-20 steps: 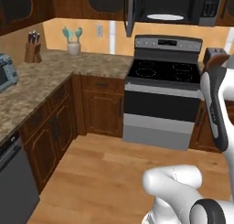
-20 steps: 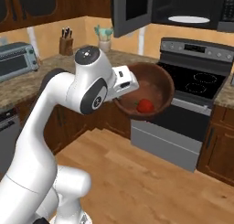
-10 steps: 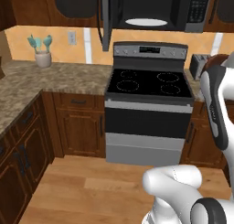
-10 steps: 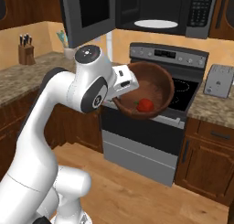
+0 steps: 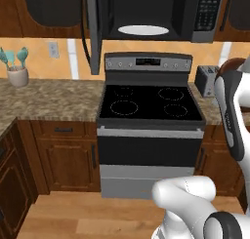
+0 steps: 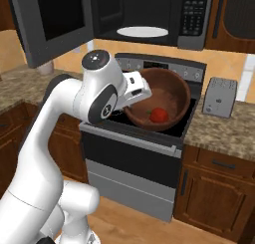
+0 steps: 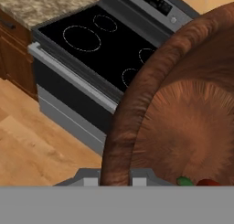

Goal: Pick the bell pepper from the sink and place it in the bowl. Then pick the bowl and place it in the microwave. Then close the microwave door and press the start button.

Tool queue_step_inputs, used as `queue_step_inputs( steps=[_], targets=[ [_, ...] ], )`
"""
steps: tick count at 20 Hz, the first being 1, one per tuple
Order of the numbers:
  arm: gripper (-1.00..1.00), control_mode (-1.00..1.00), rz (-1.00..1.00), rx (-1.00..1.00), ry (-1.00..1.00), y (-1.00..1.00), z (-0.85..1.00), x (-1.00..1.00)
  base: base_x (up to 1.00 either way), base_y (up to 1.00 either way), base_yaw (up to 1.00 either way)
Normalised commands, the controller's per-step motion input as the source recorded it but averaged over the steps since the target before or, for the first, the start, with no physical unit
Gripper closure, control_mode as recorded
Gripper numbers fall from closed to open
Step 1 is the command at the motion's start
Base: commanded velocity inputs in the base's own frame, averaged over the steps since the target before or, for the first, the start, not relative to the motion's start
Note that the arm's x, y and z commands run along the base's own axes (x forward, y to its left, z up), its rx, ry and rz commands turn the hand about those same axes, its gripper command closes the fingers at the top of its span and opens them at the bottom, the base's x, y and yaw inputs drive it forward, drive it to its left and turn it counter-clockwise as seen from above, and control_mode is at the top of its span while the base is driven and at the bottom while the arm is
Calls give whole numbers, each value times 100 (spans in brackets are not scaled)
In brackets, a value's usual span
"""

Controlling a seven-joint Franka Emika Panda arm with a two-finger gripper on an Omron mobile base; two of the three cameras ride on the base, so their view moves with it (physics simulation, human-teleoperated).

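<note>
My gripper (image 6: 145, 92) is shut on the near rim of the dark reddish-brown bowl (image 6: 167, 96) and holds it up over the stove front. The red bell pepper (image 6: 158, 114) lies inside the bowl, low against its wall. In the hand view the bowl's rim (image 7: 137, 104) runs up from between my fingertips, and the pepper (image 7: 208, 183) peeks out at the bottom. The microwave (image 6: 144, 14) hangs above the stove, its white turntable (image 6: 143, 32) bare. The microwave door (image 6: 50, 24) stands swung open to the left. The sink is out of view.
A black-topped stove (image 5: 149, 104) stands straight ahead under the microwave. A grey toaster (image 6: 219, 96) sits on the granite counter (image 6: 224, 131) to the right. A cup of utensils (image 5: 17, 69) is on the left counter. Wood floor lies below.
The whole scene has shifted: the base has moved from the counter corner to face the stove and microwave. The bowl with the pepper stays held in the gripper.
</note>
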Motion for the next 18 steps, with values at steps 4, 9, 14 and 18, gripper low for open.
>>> queue_step_inputs(
  steps=[4, 9, 14, 18],
  targets=[
    [100, 100, 0, 0, 0, 0, 0, 0, 76, 36, -16],
    [100, 100, 0, 0, 0, 0, 0, 0, 57, 44, -17],
    [100, 100, 0, 0, 0, 0, 0, 0, 59, 19, -14],
    [100, 100, 0, 0, 0, 0, 0, 0, 35, 3, -3]
  ],
)
